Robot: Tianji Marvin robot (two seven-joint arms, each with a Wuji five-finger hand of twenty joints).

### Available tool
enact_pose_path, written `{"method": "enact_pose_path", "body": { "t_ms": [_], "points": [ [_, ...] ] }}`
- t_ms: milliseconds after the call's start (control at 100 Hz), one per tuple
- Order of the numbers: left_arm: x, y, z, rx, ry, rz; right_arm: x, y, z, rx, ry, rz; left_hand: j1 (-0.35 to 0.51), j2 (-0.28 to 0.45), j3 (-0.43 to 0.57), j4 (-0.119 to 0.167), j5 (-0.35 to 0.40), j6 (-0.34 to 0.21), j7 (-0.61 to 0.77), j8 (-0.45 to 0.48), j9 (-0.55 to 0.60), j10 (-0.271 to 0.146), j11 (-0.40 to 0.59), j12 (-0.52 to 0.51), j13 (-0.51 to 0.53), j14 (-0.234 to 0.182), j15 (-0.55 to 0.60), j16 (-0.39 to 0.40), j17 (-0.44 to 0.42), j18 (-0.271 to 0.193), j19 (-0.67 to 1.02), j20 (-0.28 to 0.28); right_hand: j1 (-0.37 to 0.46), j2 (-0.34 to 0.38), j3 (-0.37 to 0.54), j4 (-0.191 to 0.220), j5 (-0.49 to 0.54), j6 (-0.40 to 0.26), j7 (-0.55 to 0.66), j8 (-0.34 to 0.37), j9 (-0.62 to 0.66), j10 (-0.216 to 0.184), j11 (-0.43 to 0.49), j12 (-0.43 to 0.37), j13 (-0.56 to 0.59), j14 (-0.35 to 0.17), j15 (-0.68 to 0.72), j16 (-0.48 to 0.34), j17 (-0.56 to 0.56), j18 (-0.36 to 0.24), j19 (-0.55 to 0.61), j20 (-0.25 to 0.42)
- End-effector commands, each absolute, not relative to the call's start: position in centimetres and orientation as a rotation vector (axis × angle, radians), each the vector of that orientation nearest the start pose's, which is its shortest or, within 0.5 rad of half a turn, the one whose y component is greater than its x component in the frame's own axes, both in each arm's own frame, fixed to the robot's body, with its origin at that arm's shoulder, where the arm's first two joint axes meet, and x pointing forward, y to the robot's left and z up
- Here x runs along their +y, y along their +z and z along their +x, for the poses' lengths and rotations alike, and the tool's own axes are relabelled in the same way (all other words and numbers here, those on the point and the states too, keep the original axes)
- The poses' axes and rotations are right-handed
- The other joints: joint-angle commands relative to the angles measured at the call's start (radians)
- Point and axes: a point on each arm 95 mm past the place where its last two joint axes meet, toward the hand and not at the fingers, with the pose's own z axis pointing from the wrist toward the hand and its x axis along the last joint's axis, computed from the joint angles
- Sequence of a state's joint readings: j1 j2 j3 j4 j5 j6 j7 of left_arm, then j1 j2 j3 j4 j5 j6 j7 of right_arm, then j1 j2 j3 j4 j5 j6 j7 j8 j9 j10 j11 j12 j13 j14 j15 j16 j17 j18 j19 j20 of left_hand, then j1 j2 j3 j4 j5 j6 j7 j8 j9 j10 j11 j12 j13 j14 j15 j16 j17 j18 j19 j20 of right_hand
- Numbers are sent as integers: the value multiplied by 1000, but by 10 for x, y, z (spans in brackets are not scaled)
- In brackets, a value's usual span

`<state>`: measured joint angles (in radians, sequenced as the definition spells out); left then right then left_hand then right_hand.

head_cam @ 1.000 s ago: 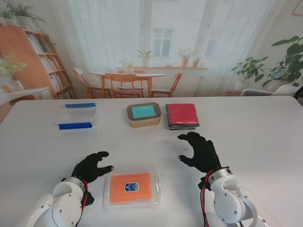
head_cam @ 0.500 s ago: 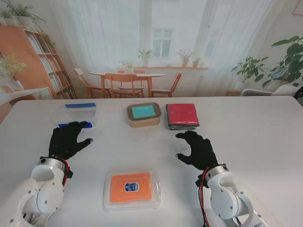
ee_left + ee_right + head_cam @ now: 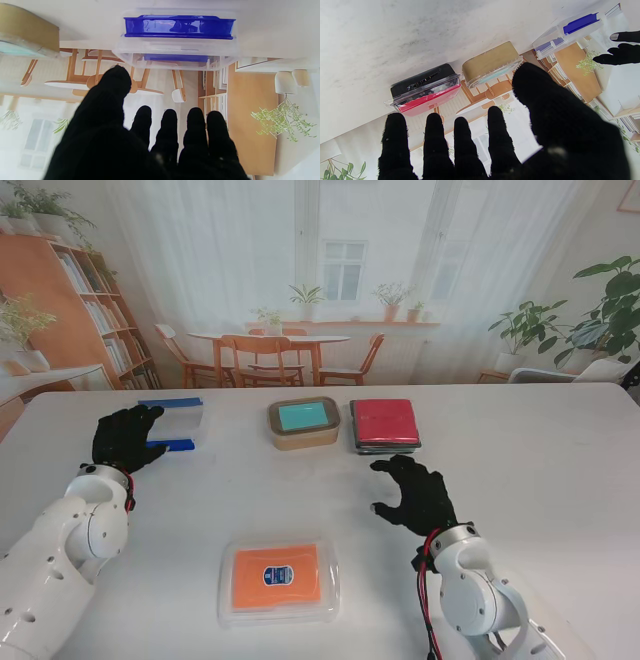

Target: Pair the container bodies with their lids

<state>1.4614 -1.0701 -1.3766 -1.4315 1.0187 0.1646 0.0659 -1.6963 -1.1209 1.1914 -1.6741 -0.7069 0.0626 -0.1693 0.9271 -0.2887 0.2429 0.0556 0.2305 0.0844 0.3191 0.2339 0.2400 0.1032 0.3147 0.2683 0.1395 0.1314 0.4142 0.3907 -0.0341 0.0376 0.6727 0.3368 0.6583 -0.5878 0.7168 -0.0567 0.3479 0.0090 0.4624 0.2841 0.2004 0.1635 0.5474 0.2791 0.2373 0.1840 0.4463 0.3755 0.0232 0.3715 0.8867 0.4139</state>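
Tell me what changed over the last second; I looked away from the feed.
The left hand swung from beside the orange-lidded container, away from me and leftward, to the clear container with blue clips. Its fingers are apart and hold nothing. The right hand barely shifted and is open; the teal-lidded container and red-lidded container stayed put.

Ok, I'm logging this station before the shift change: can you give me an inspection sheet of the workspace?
Surface: white table, no spills seen.
Job's things: clear box with blue clips; tan container with teal lid; black container with red lid; orange-lidded clear container.
Clutter: nothing seen.
Hands: left hand open by the clear box; right hand open, holding nothing.
Cables: red wires at right wrist.
Surroundings: backdrop showing a dining room, plants, shelves.
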Motion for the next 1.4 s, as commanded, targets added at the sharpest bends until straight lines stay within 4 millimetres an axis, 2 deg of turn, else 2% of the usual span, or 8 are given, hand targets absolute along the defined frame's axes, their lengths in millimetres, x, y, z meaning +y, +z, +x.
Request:
{"method": "enact_pose_path", "body": {
  "t_ms": [0,90,150,350,980,1130,1280,1390],
  "points": [
    [125,-302,459,1198,-1136,-1287,16,-341,362,1238,1663,1527,-10,-35,47,-14,-35,-12,13,-8,-34,-34,-34,-20,-28,-35,-47,-29,2,-47,-49,-24,-4,7,-17,30,-11,-22,-4,-9,-27,-22,-2,-5,-37,-15,11,10,-9,13,19,12],
    [130,-307,473,1231,-1105,-1292,16,-341,363,1240,1648,1525,-15,-49,61,-19,-33,-11,19,-5,-31,-41,-31,-21,-26,-50,-50,-30,6,-68,-62,-30,-2,6,-16,30,-14,-22,-4,-10,-28,-22,-2,-5,-37,-16,11,10,-9,12,19,12],
    [132,-311,481,1257,-1091,-1294,17,-341,363,1242,1639,1524,-38,-67,124,-42,-29,-8,29,-1,-31,-43,-8,-12,-24,-54,-33,-24,10,-80,-58,-24,-3,7,-16,30,-15,-21,-4,-10,-28,-21,-2,-5,-37,-17,11,10,-8,13,20,13],
    [133,-323,503,1321,-1046,-1332,17,-340,366,1246,1619,1512,-41,-102,177,-56,-23,7,48,9,-29,-33,28,9,-23,-51,19,-15,12,-106,-13,-2,-4,6,-15,29,-14,-21,-2,-10,-28,-21,-1,-5,-35,-18,12,10,-6,11,21,14],
    [134,-339,553,1438,-966,-1324,15,-338,364,1258,1550,1480,-32,-148,294,-79,45,31,132,56,15,-7,164,83,58,-11,138,6,4,-103,184,86,-4,7,-15,29,-12,-24,0,-11,-28,-21,0,-4,-33,-18,11,9,-5,11,23,13],
    [134,-340,559,1467,-947,-1323,15,-338,364,1261,1543,1477,-15,-156,327,-85,115,25,169,78,104,5,187,99,141,17,189,34,9,-91,330,153,-5,7,-14,29,-10,-27,0,-11,-28,-23,2,-4,-32,-20,11,9,-3,10,24,13],
    [132,-343,560,1471,-955,-1334,15,-338,364,1263,1539,1475,2,-161,343,-88,223,14,216,101,244,17,215,113,265,50,255,59,107,-57,404,185,-4,7,-14,29,-10,-27,0,-12,-28,-22,2,-4,-32,-18,11,9,-3,11,25,13],
    [131,-344,559,1470,-973,-1335,15,-337,364,1263,1542,1473,25,-173,348,-100,349,-11,267,127,402,15,235,124,399,73,311,77,217,-19,475,219,-5,8,-15,29,-9,-28,0,-12,-28,-22,3,-3,-31,-19,11,9,-2,10,25,13]
  ]
}}
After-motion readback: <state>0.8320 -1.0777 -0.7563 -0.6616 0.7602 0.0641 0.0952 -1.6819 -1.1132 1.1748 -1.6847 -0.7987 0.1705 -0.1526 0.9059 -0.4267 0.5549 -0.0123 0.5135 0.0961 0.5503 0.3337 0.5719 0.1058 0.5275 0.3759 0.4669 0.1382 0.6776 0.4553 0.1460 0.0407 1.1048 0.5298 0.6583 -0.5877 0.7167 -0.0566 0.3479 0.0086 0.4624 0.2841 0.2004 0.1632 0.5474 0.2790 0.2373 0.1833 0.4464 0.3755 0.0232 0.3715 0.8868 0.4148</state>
